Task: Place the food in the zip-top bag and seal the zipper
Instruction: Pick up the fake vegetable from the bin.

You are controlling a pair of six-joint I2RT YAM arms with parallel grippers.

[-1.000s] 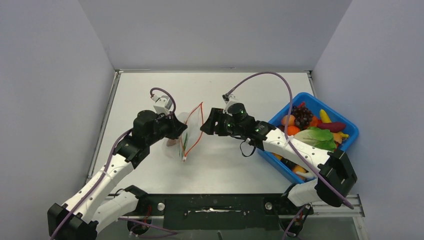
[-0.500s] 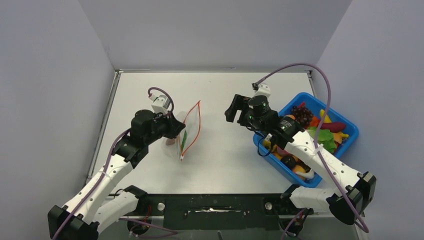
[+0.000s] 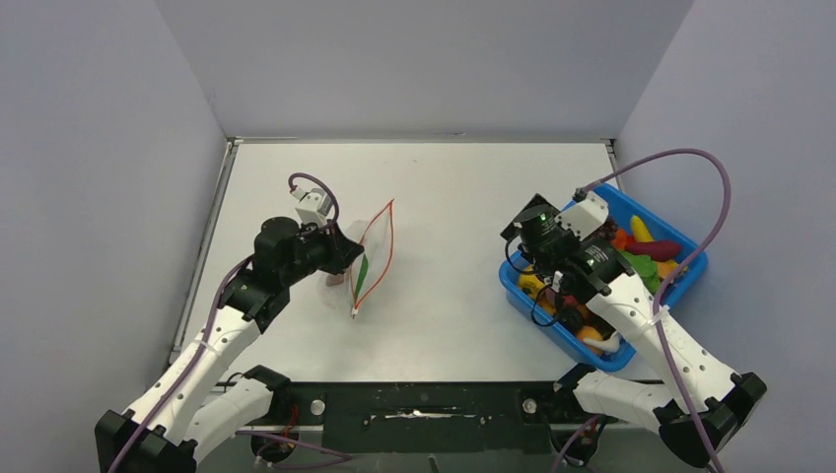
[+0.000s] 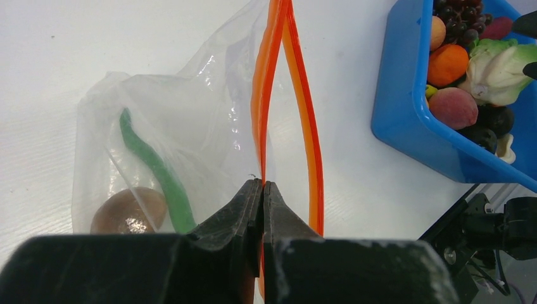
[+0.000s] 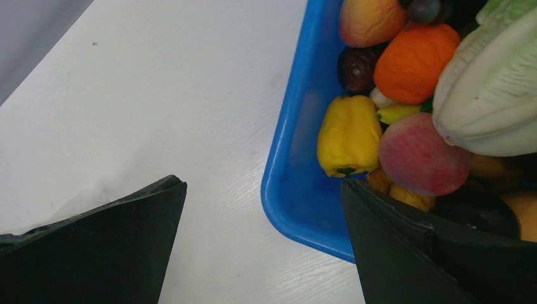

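The clear zip-top bag [image 3: 367, 258] stands on edge at mid-left, its orange-red zipper [image 3: 386, 246] gaping open. My left gripper [image 3: 347, 258] is shut on one lip of the zipper [image 4: 267, 95]; its jaws meet on the strip in the left wrist view [image 4: 262, 185]. Inside the bag lie a green bean-like piece [image 4: 158, 172] and a brown round piece [image 4: 126, 212]. My right gripper [image 3: 524, 248] is open and empty over the near left corner of the blue bin [image 3: 690, 268], which holds the food: yellow pepper [image 5: 349, 134], orange [image 5: 415, 60], peach [image 5: 423, 157], pale lettuce [image 5: 491, 95].
The blue bin's wall [image 5: 297, 152] lies between my right fingertips [image 5: 380, 209]. Grey walls stand on three sides of the white table [image 3: 453, 187]. The arm bases sit on a black rail [image 3: 424, 406] at the near edge.
My right arm has swung away from the bag's mouth to the right and now hovers over the blue bin's corner. The left gripper keeps its hold on the zipper.
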